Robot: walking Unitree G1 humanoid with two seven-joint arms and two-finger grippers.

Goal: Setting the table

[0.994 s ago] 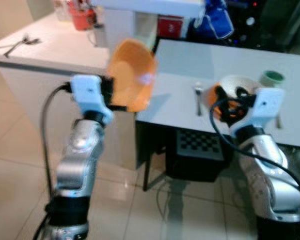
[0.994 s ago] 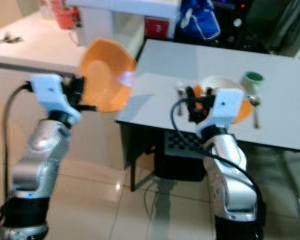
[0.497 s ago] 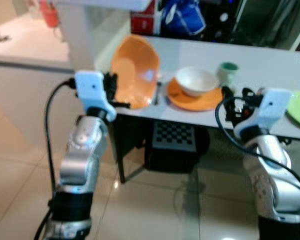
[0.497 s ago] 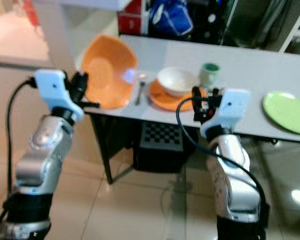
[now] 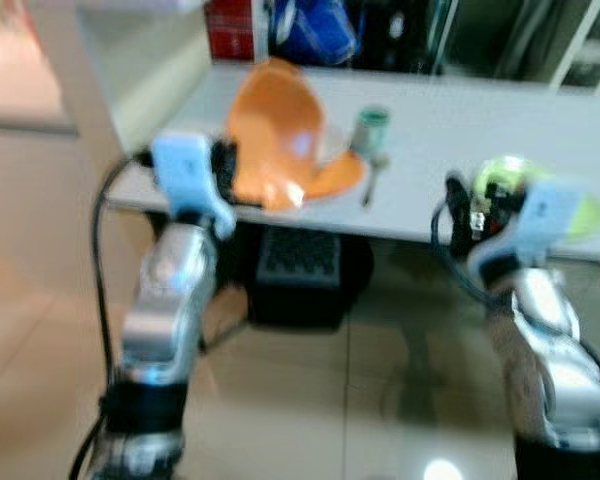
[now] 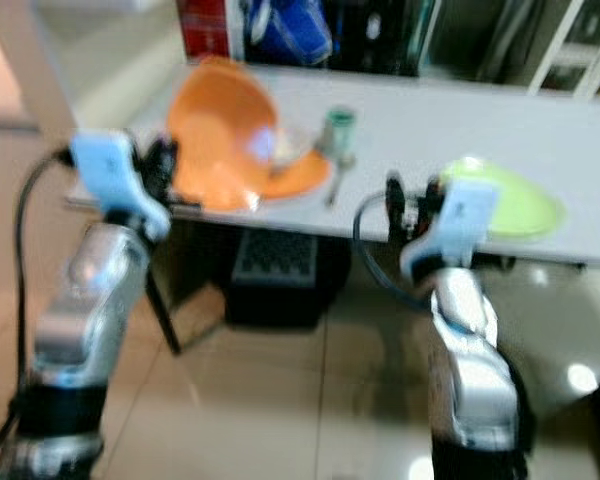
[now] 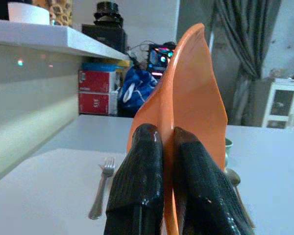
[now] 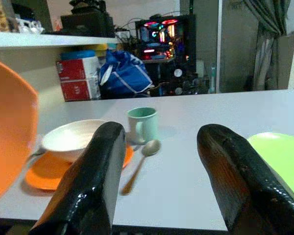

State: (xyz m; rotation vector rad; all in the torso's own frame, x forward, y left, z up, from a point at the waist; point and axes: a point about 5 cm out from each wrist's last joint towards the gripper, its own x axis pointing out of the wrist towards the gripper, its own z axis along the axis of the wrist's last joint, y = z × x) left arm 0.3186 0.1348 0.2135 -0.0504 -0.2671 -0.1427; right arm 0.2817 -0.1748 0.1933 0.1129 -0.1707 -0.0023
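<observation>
The counter (image 5: 450, 130) carries a green plate (image 8: 279, 156), an orange saucer (image 8: 46, 177) with a white bowl (image 8: 71, 139), a cup (image 8: 142, 125), a spoon (image 8: 139, 164) and a fork (image 7: 102, 188). The left gripper (image 7: 161, 161) has its jaws closed on the rim of the orange plate (image 7: 186, 117), which stands on edge, long axis upright, above the counter's near edge. The right gripper (image 8: 161, 161) has its jaws wide open and holds nothing.
</observation>
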